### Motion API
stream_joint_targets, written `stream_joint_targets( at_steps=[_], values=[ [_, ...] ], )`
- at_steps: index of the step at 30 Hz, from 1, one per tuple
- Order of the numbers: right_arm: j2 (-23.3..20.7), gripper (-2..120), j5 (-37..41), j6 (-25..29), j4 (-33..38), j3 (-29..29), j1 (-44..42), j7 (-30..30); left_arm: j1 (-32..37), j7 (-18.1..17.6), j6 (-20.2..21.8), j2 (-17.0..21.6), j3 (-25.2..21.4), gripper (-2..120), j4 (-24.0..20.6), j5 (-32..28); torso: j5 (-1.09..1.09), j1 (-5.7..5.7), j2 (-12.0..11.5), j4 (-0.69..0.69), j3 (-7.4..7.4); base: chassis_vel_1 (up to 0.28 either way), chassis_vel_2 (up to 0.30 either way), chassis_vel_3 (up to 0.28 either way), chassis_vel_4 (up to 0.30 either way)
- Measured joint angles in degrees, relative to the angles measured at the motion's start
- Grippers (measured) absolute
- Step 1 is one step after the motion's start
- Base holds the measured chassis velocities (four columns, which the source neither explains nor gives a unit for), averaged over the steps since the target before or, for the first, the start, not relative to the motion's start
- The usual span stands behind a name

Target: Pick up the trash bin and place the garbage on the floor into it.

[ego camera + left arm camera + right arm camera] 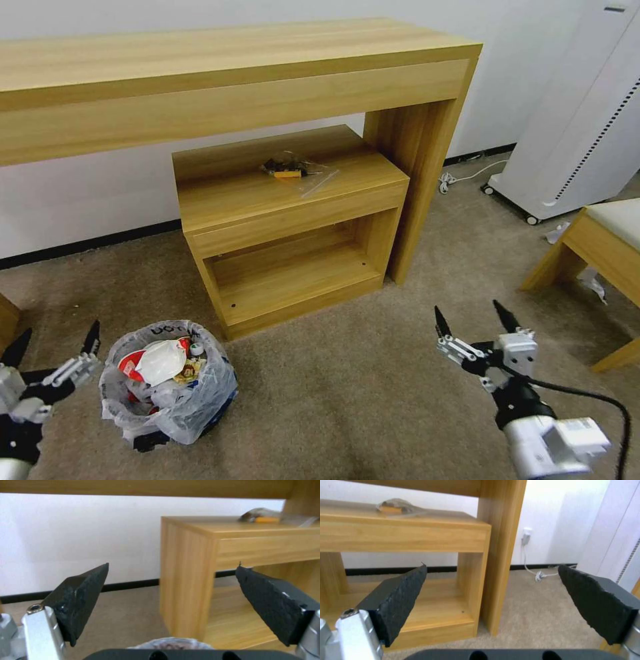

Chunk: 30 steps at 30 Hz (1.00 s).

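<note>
The floor [347,393], a beige-brown carpet, carries everything here, and the stretch between the low wooden cabinet [287,220] and the robot looks free of litter. The trash bin [167,383] stands upright on it near the cabinet's front left corner, its crinkled bag bulging. Inside lies the garbage [160,363]: a white slipper on top, something red beside it, a small cap and paler scraps beneath. Judging by this, the collecting is close to done. To finish well, I would scan the carpet's far right, where pale scraps [557,232] lie by a bench leg, before calling it complete. The left gripper [53,343] hovers just left of the bin, jaws spread and empty. The right gripper [475,321] hangs over bare carpet, well apart from the bin, likewise spread, holding nothing.
</note>
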Motion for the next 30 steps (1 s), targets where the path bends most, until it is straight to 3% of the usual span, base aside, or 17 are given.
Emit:
stream_joint_targets(
  at_steps=[7,30],
  values=[
    [0.6,100,-2.3,1.3,0.3,-1.2,-0.9,3.3,1.4,0.7,-0.7,0.7,1.0,100,0.2,-1.9,0.00,0.00,0.0,0.00,0.01,0.000,0.000,0.000,0.000],
    [0.4,100,-2.2,1.3,0.0,-1.3,-0.6,3.4,1.1,0.5,-0.2,0.9,1.0,100,0.5,-2.0,0.00,0.00,0.0,0.00,0.01,0.000,0.000,0.000,0.000]
  ],
)
